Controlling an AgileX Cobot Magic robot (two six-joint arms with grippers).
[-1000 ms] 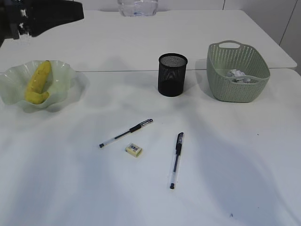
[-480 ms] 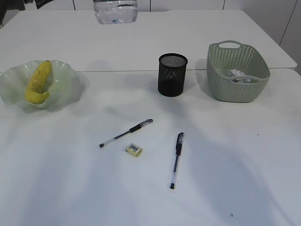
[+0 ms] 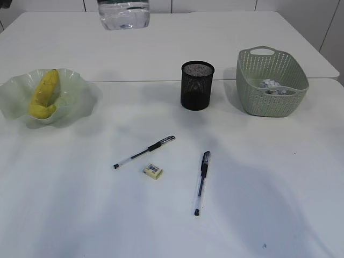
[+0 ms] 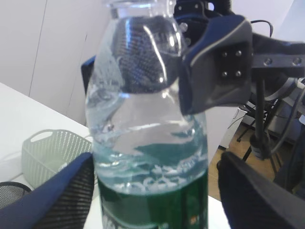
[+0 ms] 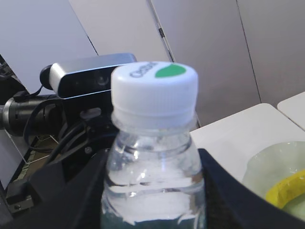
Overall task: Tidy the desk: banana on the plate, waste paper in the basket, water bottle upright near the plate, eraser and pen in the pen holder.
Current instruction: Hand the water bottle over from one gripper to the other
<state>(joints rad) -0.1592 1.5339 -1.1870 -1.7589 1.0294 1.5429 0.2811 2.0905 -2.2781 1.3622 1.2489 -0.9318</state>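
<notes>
The right gripper (image 5: 152, 191) clasps the water bottle (image 5: 153, 157) just under its white cap, fingers on both sides. The left gripper (image 4: 155, 191) stands wide, its fingers (image 4: 62, 195) apart from the bottle (green label between them). The bottle hangs above the desk's (image 3: 172, 215) far left; the banana (image 3: 43, 94) lies on the plate (image 3: 80, 86).
</notes>
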